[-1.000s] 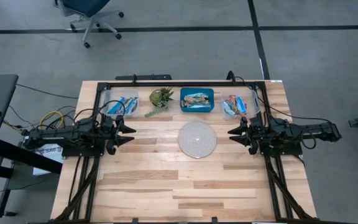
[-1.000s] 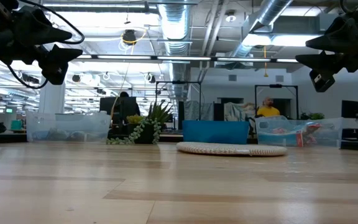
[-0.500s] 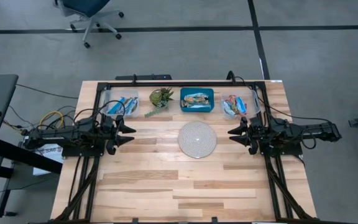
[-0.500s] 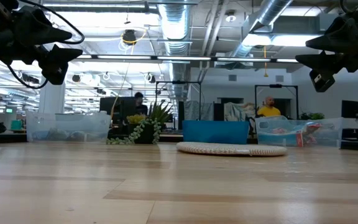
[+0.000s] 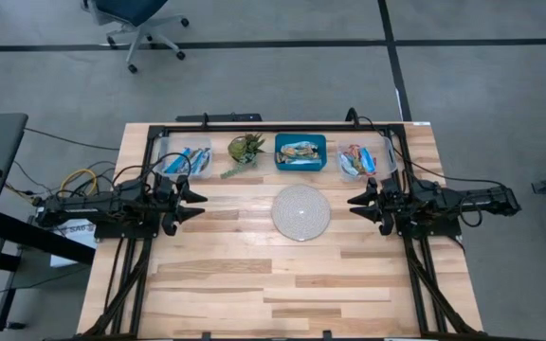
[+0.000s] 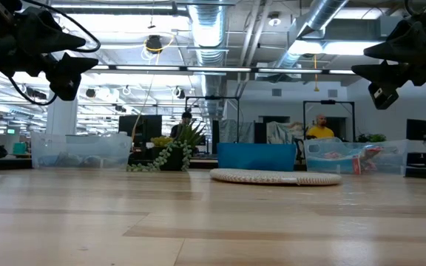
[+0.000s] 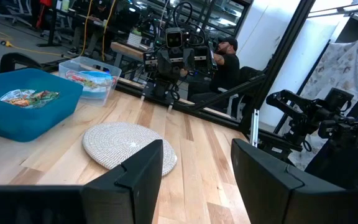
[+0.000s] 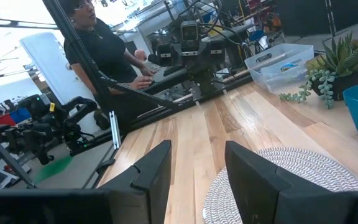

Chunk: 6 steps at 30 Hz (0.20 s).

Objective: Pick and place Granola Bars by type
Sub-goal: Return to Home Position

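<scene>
Broadly, the wooden table [image 5: 254, 275] carries everything, with the left arm [image 5: 102, 208] folded low along its left edge and the right arm [image 5: 453, 204] mirrored along its right edge, both pointing inward toward the middle. Between them the round woven mat [image 5: 300, 211] lies flat on the boards, apart from both arms. Along the far edge stand three bins in a row: the left transparent bin [image 5: 167, 161], the blue bin [image 5: 278, 152] just behind the mat, and the right transparent bin [image 5: 387, 161]. The left gripper [image 5: 200, 205] hangs above the table near the left transparent bin, its fingers [image 7: 138, 177] spread with a clear gap, gripping nothing and touching nothing. The right gripper [image 5: 354, 206] hangs likewise near the right transparent bin, its fingers [image 8: 151, 171] parted and empty, clear of the mat. A small green potted plant [image 5: 246, 149] sits between the left transparent bin and the blue bin. The granola bars all lie inside the bins: blue bars [image 5: 188, 159] in the left transparent bin, green-and-silver bars [image 5: 299, 150] in the blue bin, and orange-red bars [image 5: 354, 159] in the right transparent bin.
</scene>
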Available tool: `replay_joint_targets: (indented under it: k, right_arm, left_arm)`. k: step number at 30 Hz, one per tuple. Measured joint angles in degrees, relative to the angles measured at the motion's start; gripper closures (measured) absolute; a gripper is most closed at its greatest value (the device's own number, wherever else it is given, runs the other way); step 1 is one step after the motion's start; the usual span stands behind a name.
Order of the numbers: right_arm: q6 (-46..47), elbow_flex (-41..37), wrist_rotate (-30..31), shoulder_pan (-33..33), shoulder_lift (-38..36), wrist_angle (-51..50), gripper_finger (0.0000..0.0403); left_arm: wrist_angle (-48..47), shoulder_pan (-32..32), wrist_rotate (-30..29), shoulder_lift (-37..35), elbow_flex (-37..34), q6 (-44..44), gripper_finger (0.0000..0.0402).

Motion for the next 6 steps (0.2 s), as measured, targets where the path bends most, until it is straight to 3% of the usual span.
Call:
replay_joint_targets:
  k: [6]
  right_arm:
    - [0.00,0.00,0.00,-0.01,0.00,0.00,0.0259]
  left_arm:
    - [-0.01,0.00,-0.01,-0.01,0.00,0.00,0.0219]
